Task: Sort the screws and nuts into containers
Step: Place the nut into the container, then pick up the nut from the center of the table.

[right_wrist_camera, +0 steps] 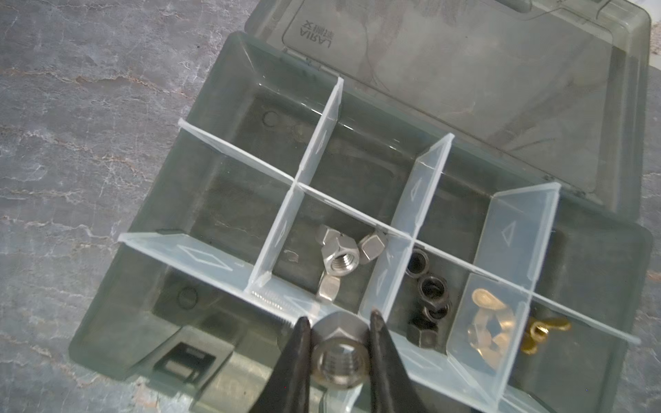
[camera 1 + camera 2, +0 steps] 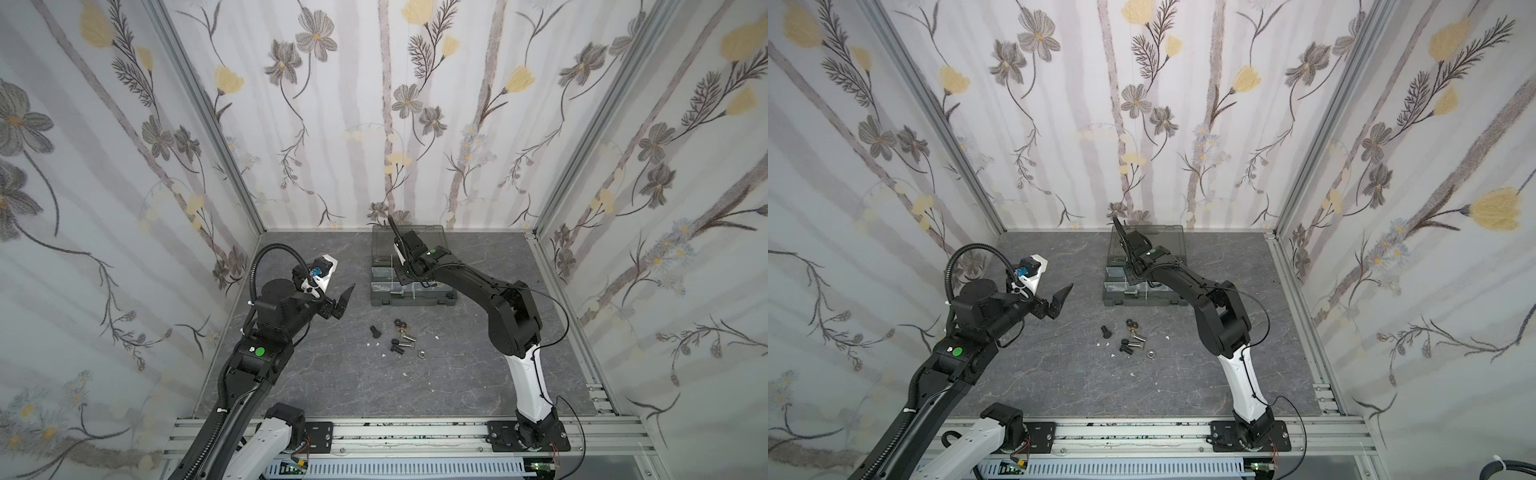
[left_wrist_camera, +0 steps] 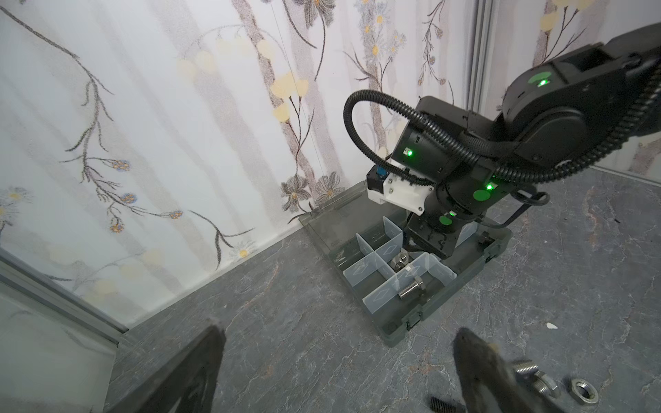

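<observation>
Now pinching one silver nut (image 1: 339, 357) in the right gripper (image 1: 339, 320), snug between both fingers, with the hole facing the wrist camera. Hanging low over the open case (image 1: 107, 321), right above a clear wall (image 1: 200, 255) between two boxes. Looking past the fingertips into the next box, at a few silver nuts (image 1: 338, 255) lying lower down and close by. Off to one side of the gripper, seeing black nuts (image 1: 429, 286) in their own box, and gold wing nuts (image 1: 490, 321) one box further away. Down beside the fingers, on the other side of that wall from the nut boxes, spotting the threads of a silver screw (image 1: 268, 298).

Meanwhile holding nothing in the left gripper (image 2: 347, 301), with fingers spread wide, up off the table (image 2: 332, 374) and well apart from the case. Hovering near the pile (image 2: 399, 338) of screws and nuts, which lies on the table below the fingers and a little ahead. Just beside one finger (image 3: 479, 368) in the left wrist view, catching a loose screw (image 3: 525, 368) and a loose nut (image 3: 583, 391), both silver and both flat on the table.
</observation>
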Controlling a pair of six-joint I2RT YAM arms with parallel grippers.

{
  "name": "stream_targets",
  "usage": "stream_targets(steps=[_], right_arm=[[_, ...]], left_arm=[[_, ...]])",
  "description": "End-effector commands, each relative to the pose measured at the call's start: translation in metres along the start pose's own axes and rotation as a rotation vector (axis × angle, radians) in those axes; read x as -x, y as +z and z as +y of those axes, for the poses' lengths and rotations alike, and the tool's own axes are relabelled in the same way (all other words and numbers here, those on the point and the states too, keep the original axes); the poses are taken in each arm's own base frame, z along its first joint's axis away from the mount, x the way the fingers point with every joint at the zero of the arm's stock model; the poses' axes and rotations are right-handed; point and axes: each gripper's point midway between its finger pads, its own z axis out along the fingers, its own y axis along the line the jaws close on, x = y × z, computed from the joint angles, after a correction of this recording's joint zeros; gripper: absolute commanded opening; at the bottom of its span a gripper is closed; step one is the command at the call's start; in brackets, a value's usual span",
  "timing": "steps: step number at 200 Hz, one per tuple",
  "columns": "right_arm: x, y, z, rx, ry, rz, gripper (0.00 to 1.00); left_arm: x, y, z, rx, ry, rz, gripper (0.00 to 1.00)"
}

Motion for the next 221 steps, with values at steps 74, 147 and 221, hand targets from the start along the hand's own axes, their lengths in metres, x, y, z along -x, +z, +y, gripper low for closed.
stream_targets(steps=[74, 147, 221], right_arm=[[0.006, 0.014, 0.003, 0.029, -0.026, -0.008, 0.4], [-0.011, -0.052, 0.003, 0.068, -0.033, 0.029, 0.49], [-0.167, -0.109, 0.015, 0.148, 0.229, 0.24, 0.54]], left_arm=[[0.01, -0.001, 0.0, -0.006, 0.011, -0.035, 1.0], [0.009, 0.0, 0.0, -0.009, 0.009, -0.019, 1.0], [0.012, 0.003, -0.004, -0.038, -0.003, -0.014, 1.0]])
